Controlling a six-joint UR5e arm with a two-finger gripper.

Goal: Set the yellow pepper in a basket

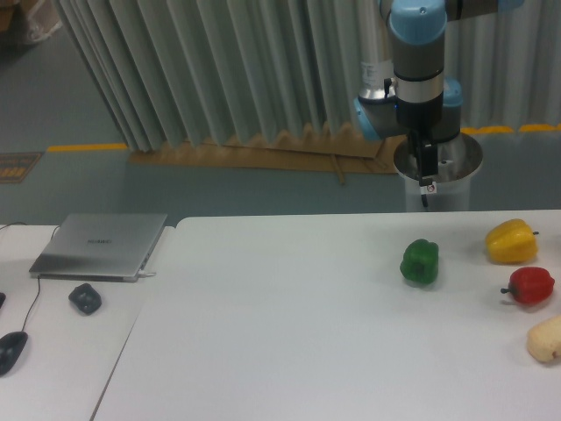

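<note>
Backdrop: grey pleated curtain (219, 70) is hanging behind a white table (289, 333), with a yellow floor line running along the teal floor.
Far left: a black mouse (10, 351) is sitting at the frame edge, partly cut off, its cable trailing upward.
Left side table: a closed silver laptop (99, 246) is lying flat, and a small dark lump (85, 298) is sitting just in front of it, too blurred to identify.
Arm: the gripper (427, 171) is hanging above and behind the table's far edge, touching nothing; its fingers are reading as one dark narrow shape, so I cannot tell how wide they are standing.
Centre right: a green pepper (420, 261) is resting on the table.
Task item: the yellow pepper (511, 242) is sitting near the right edge, well apart from the gripper.
Right edge: a red pepper (530, 286) is lying just in front of the yellow one, and a pale beige lump (545, 340) is getting cut off by the frame.
</note>
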